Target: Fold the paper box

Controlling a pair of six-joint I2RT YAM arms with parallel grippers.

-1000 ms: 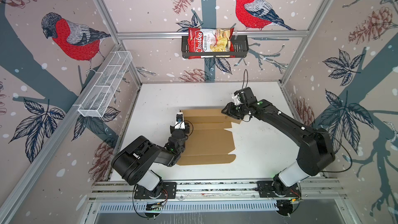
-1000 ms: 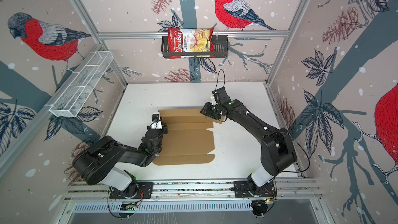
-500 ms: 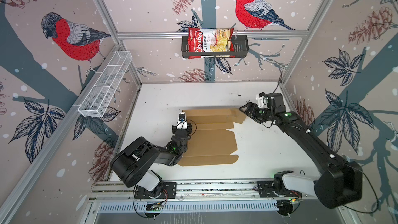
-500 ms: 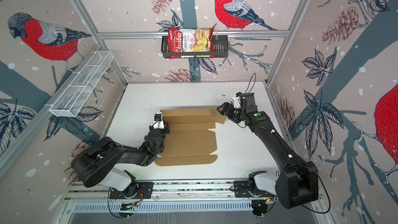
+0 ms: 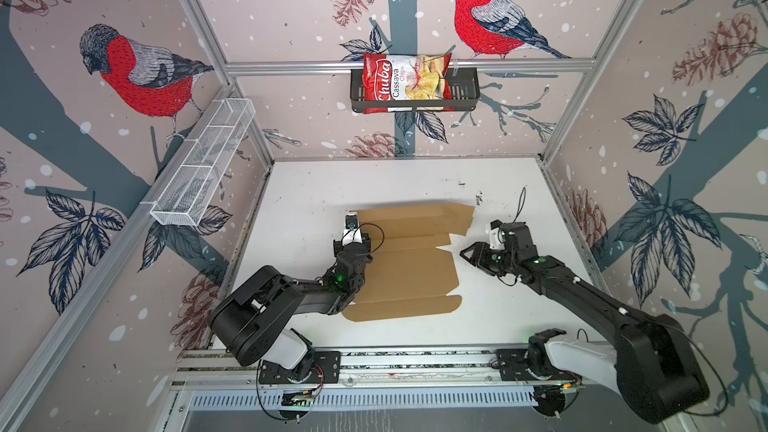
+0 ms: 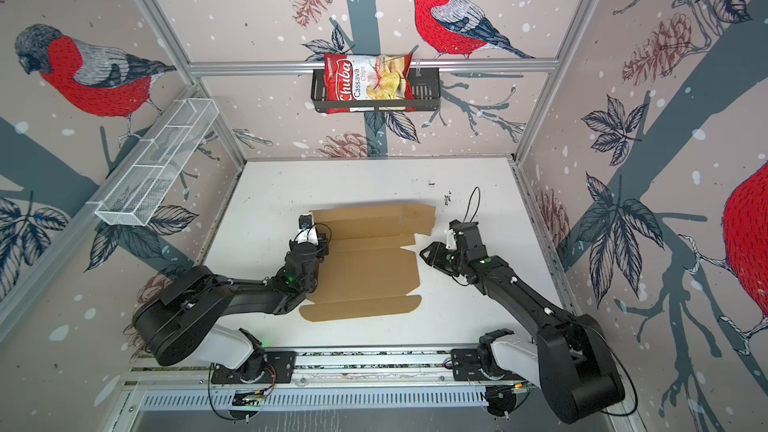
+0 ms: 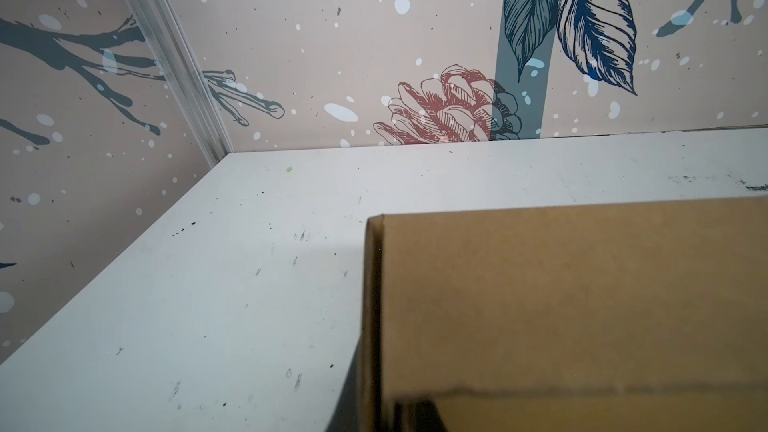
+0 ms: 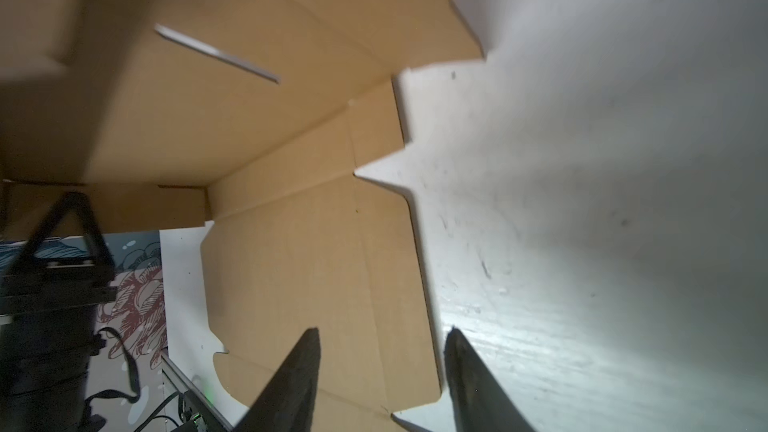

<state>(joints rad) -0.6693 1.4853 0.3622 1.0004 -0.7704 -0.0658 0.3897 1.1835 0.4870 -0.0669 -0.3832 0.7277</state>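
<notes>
On the white bench (image 5: 503, 193), the paper box (image 5: 409, 272) lies open with its back panel standing up; the left gripper (image 5: 353, 238) has its jaws clenched at the box's left edge; the right gripper (image 5: 468, 252) has its jaws released and empty beside the right edge; folding looks barely begun; the next move likely calls for raising the right flap.

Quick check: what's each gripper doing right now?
Left gripper: shut, apparently pinching the left edge of the paper box.
Right gripper: open, holding nothing, fingers in the air beside the box's right edge.
</notes>
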